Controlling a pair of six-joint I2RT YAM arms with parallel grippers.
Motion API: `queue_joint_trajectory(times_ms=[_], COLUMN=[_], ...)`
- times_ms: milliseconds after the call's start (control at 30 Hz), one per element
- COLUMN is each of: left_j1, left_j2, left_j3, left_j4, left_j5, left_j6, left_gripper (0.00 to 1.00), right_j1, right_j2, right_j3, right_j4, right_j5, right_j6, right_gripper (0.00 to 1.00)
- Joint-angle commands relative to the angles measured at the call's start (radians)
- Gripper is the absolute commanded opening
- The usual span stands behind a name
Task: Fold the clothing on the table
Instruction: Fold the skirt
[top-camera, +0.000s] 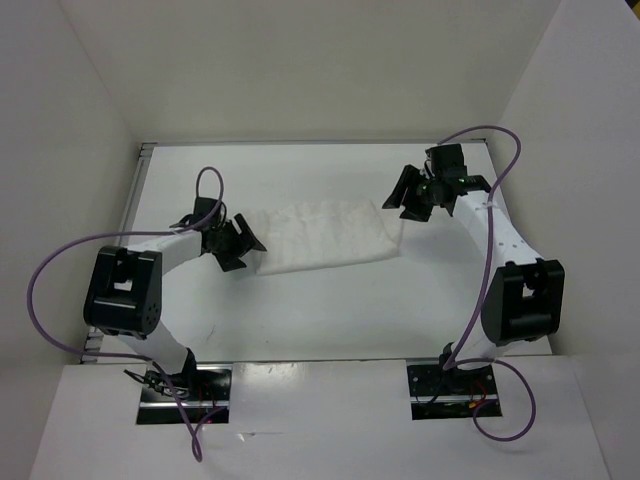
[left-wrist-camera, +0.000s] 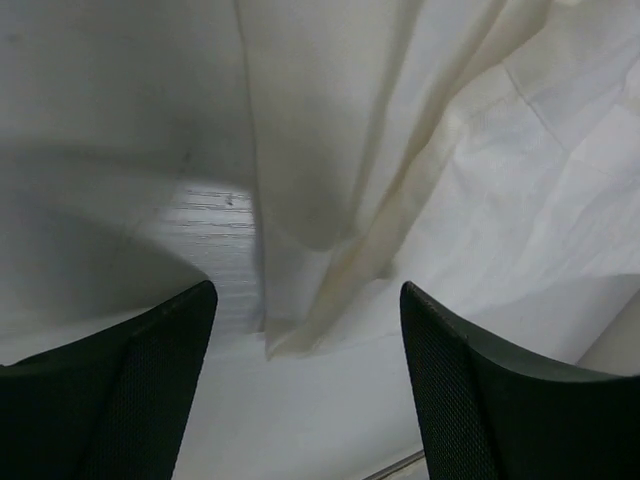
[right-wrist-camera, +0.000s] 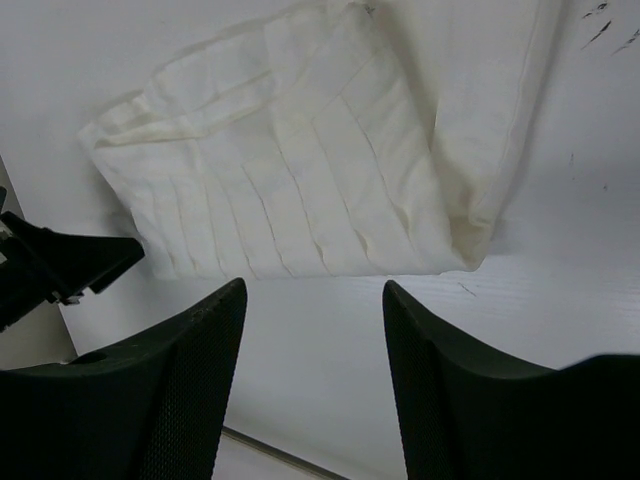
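Overhead, the clothing (top-camera: 325, 235) lies in a rough rectangle at the middle of the white surface (top-camera: 330, 310). The left hand (top-camera: 250, 254) sits at its left end and the right hand (top-camera: 400, 205) near its right end, both spread apart and holding nothing. From the left wrist, the left hand (left-wrist-camera: 308, 290) stands apart over a rumpled, creased edge of the clothing (left-wrist-camera: 480, 180). From the right wrist, the right hand (right-wrist-camera: 314, 290) hangs spread above bare surface (right-wrist-camera: 580, 200), just short of the clothing (right-wrist-camera: 300, 180).

Clothing (left-wrist-camera: 470, 170) partly off-frame (left wrist)
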Motion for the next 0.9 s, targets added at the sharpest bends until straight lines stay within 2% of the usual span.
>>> queue_joint_trajectory(times_ms=[0,100,200,233,300,333,367,467,500,533,733,867], left_j1=[-0.031,-0.042,-0.064,-0.064,-0.064,-0.064,-0.064,-0.064,-0.064,-0.064,-0.064,-0.064], left_j2=[0.060,0.101,0.150,0.161,0.192,0.202,0.213,0.193,0.177,0.148,0.097,0.087], left_j3=[-0.010,-0.001,0.017,0.017,0.017,0.017,0.017,0.028,0.028,0.039,0.073,0.083], left_j4=[0.031,0.057,0.069,0.080,0.106,0.118,0.132,0.132,0.132,0.111,0.068,0.068], left_j5=[-0.001,0.026,0.071,0.081,0.120,0.140,0.173,0.174,0.174,0.174,0.160,0.160], left_j6=[-0.006,-0.006,-0.015,-0.006,-0.006,-0.006,-0.006,-0.006,0.003,0.004,0.023,0.033], left_gripper=[0.81,0.75,0.40,0.20,0.01,0.00,0.00,0.00,0.00,0.00,0.00,0.00], right_j1=[0.008,0.018,0.028,0.028,0.041,0.041,0.056,0.110,0.152,0.175,0.298,0.321], right_j2=[-0.049,-0.069,-0.080,-0.080,-0.058,-0.040,0.013,0.142,0.168,0.193,0.392,0.477], right_j3=[-0.002,-0.011,-0.022,-0.031,-0.040,-0.049,-0.049,-0.019,0.001,0.012,0.142,0.207], right_j4=[0.007,0.007,0.007,0.007,0.007,0.007,-0.009,-0.040,-0.052,-0.052,-0.038,-0.038], right_j5=[-0.019,-0.029,-0.029,-0.038,-0.057,-0.071,-0.080,-0.098,-0.098,-0.098,-0.170,-0.181], right_j6=[-0.001,0.008,0.008,0.008,0.008,-0.004,-0.013,-0.062,-0.062,-0.062,-0.073,-0.064], right_gripper=[0.62,0.62,0.62,0.62,0.60,0.56,0.44,0.22,0.03,0.00,0.00,0.00])
